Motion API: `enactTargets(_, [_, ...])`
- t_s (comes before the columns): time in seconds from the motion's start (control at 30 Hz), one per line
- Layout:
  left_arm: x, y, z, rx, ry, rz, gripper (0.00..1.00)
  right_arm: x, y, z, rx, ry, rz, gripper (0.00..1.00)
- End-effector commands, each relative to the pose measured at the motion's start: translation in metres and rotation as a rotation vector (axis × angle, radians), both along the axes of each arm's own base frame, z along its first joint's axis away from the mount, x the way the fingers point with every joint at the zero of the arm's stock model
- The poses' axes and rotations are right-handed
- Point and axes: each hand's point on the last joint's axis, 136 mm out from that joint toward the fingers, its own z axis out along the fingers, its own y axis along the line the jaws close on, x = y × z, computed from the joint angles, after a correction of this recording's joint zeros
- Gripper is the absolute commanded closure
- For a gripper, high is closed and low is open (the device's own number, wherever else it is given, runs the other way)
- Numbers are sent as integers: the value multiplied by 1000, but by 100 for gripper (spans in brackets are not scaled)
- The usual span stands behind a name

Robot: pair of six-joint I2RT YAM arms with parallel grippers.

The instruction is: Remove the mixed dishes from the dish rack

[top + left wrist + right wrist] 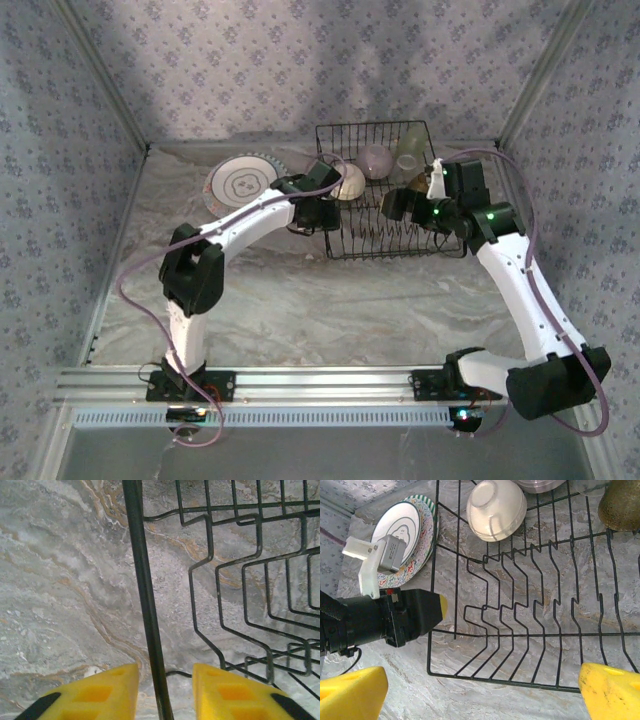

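The black wire dish rack [385, 235] stands at the back of the table. In it are an upturned cream bowl [496, 509], a pale lilac bowl [377, 160], a pale cup [408, 150] and an olive-brown cup [620, 505]. A stack of plates [240, 183], the top one white with grey rings, lies on the table left of the rack. My left gripper [165, 695] straddles the rack's left rim wire [147, 605], its yellow fingers [107, 690] narrowed but clear of the wire on both sides. My right gripper [482, 700] hovers wide open over the rack's empty tines, holding nothing.
Patterned walls close in the table on three sides. The rack sits near the back wall. Bare marbled tabletop [330, 310] lies between the rack and the arm bases. The left arm's black wrist [395, 617] shows beside the rack's near left corner.
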Motion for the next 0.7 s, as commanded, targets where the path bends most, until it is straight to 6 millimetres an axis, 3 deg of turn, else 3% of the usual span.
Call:
enactTargets(0.0, [-1, 0, 0, 29, 6, 10, 78, -3, 0, 5, 18, -16, 3, 0])
enactTargets(0.27, [-4, -5, -4, 36, 14, -1, 100, -1, 0, 1, 26, -13, 2, 0])
enactTargets(0.5, [-15, -20, -4, 17, 22, -50, 100, 4, -9, -7, -3, -4, -24, 0])
enactTargets(0.67, [-30, -29, -4, 11, 25, -83, 100, 16, -28, -11, -55, -3, -93, 0])
